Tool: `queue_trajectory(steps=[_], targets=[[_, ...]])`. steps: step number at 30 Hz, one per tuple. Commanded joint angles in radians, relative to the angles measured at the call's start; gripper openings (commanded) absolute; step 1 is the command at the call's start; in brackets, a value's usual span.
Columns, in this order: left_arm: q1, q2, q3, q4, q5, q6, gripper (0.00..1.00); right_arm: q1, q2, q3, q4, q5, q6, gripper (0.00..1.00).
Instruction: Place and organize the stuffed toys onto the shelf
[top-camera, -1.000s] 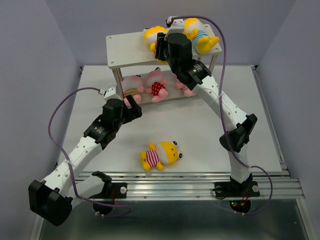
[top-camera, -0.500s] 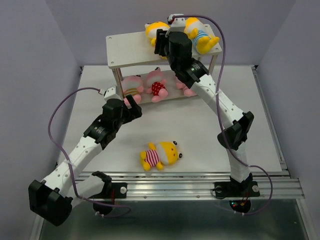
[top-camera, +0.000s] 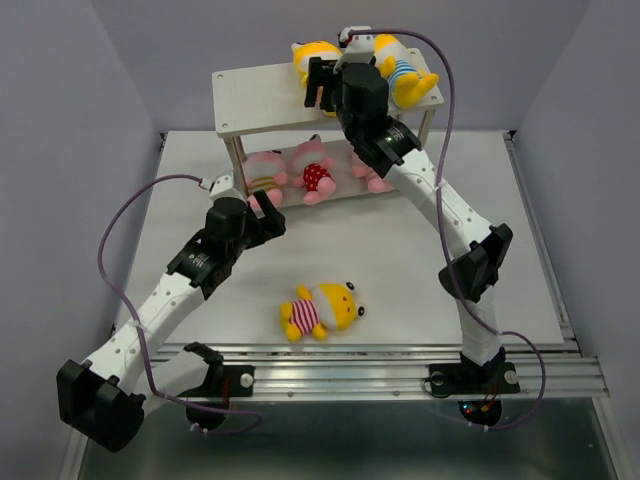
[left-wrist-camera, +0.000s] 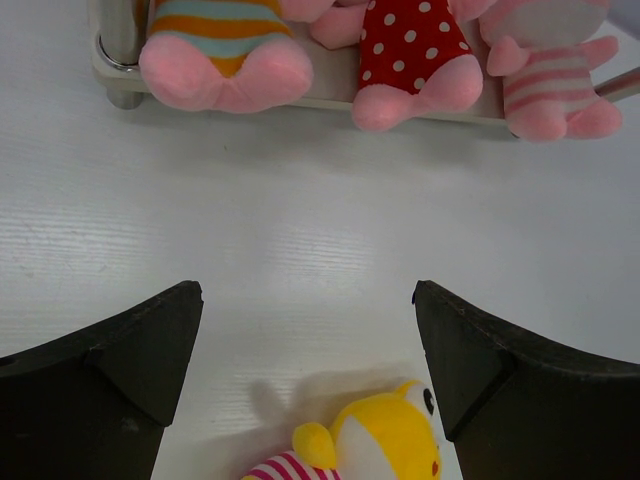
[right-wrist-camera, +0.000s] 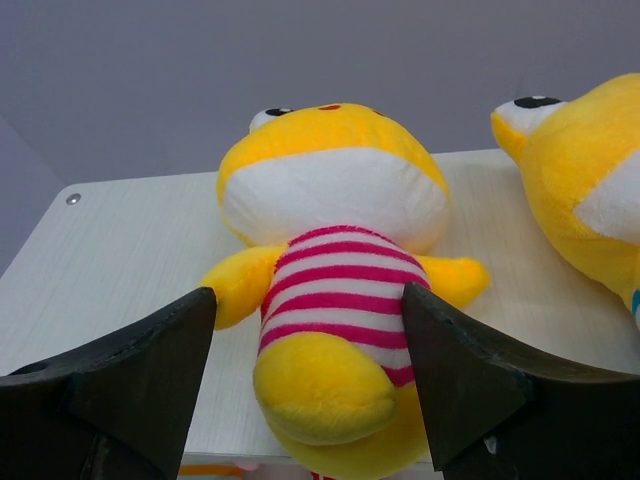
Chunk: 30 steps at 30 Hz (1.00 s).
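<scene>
A yellow stuffed toy (right-wrist-camera: 335, 200) with pink stripes lies on the shelf's top board (top-camera: 250, 100), feet toward the camera. My right gripper (right-wrist-camera: 308, 292) stands open around its lower body, the left finger apart from it and the right finger close against its side. From above, the right gripper (top-camera: 316, 86) hides most of that toy. A second yellow toy (top-camera: 402, 74) lies beside it. Three pink toys (top-camera: 265, 174) (top-camera: 315, 172) (top-camera: 370, 176) sit on the lower board. Another yellow striped toy (top-camera: 322, 310) lies on the table. My left gripper (left-wrist-camera: 305, 295) hangs open and holds nothing, above the table.
The shelf (left-wrist-camera: 330, 102) stands at the far side of the white table (top-camera: 450, 200), with a metal leg (left-wrist-camera: 118, 40) at its left corner. Purple cables loop from both arms. The table's raised metal rail (top-camera: 400, 370) runs along the near edge.
The right gripper's jaws have spread wide and let go of the yellow striped toy, which now rests on the top board, slightly farther back. The left arm has not moved.
</scene>
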Motion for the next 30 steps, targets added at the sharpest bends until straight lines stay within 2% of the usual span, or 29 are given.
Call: queue_trajectory(steps=[1,5,9,11,15,18,22,27,30], targets=[[-0.006,-0.028,-0.008,0.016,0.036,0.01,0.99,-0.006,-0.096,-0.025,0.036,-0.059,-0.004,0.81],[-0.006,-0.036,-0.024,-0.009,0.084,0.001,0.99,-0.006,-0.132,-0.042,0.043,-0.077,-0.001,0.82],[-0.006,-0.074,-0.044,-0.082,0.079,-0.031,0.99,-0.006,-0.173,-0.063,0.045,-0.1,-0.006,0.9],[-0.006,-0.09,-0.053,-0.125,0.102,-0.03,0.99,-0.006,-0.214,-0.086,0.048,-0.121,-0.012,1.0],[-0.012,-0.107,-0.085,-0.188,0.214,-0.024,0.99,-0.006,-0.29,-0.166,0.051,-0.131,-0.015,1.0],[-0.024,-0.094,-0.107,-0.246,0.228,-0.027,0.99,-0.006,-0.366,-0.219,0.051,-0.178,-0.016,1.0],[-0.04,-0.099,-0.108,-0.329,0.199,-0.057,0.99,-0.006,-0.513,-0.444,0.057,-0.229,0.02,1.0],[-0.078,-0.113,-0.119,-0.345,0.289,-0.064,0.99,-0.006,-0.693,-0.716,0.112,-0.229,0.048,1.0],[-0.09,-0.079,-0.134,-0.369,0.275,-0.079,0.98,-0.006,-0.794,-0.878,0.138,-0.23,0.089,1.0]])
